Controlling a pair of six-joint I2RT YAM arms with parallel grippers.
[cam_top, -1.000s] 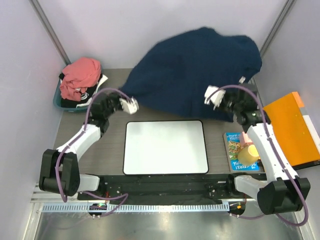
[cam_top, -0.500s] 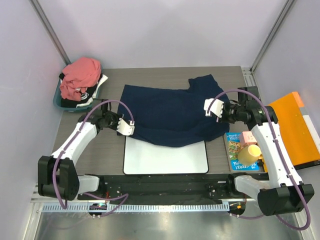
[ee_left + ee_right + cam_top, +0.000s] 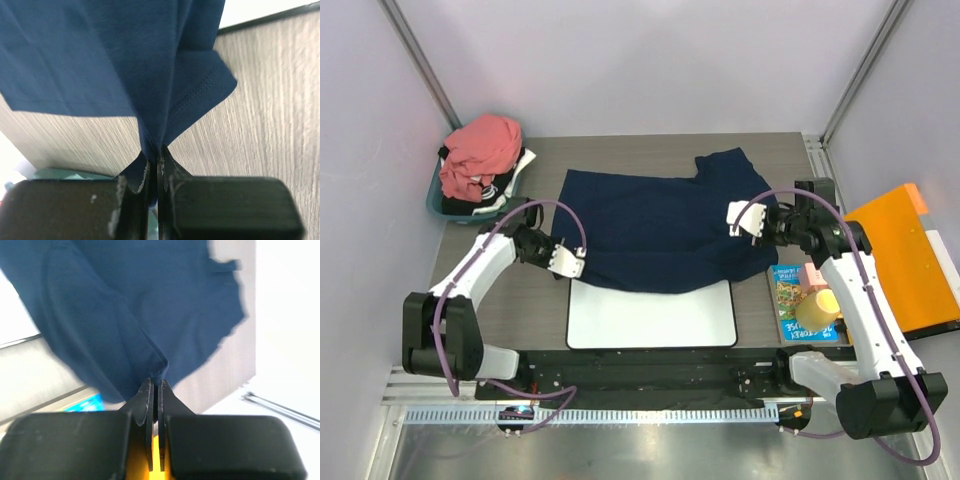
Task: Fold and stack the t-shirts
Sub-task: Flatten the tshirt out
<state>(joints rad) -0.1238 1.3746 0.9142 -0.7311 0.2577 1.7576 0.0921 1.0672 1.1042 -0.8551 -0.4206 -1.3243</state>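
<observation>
The left fingers point(image 3: 164, 163) are clenched on a pinch of the navy shirt point(image 3: 660, 225) at its near left edge, just beside a hemmed corner. The right fingers point(image 3: 161, 388) are clenched on a fold of the same shirt at its right edge, the cloth bunching into the tips. Between the two holds the shirt lies spread across the counter point(image 3: 535, 310). Its near edge overlaps the far strip of the mat point(image 3: 655, 318), and one sleeve pokes out toward the far right. The pink shirt point(image 3: 480, 150) sits crumpled on top of a basket point(image 3: 434, 203) at the far left, well apart.

This looks like the laying-out step for the first shirt, with no fold made yet and nothing stacked. The next move probably calls for drawing both holds evenly apart to smooth the cloth. The fingers would then let go and regrip an edge for the first fold.
</observation>
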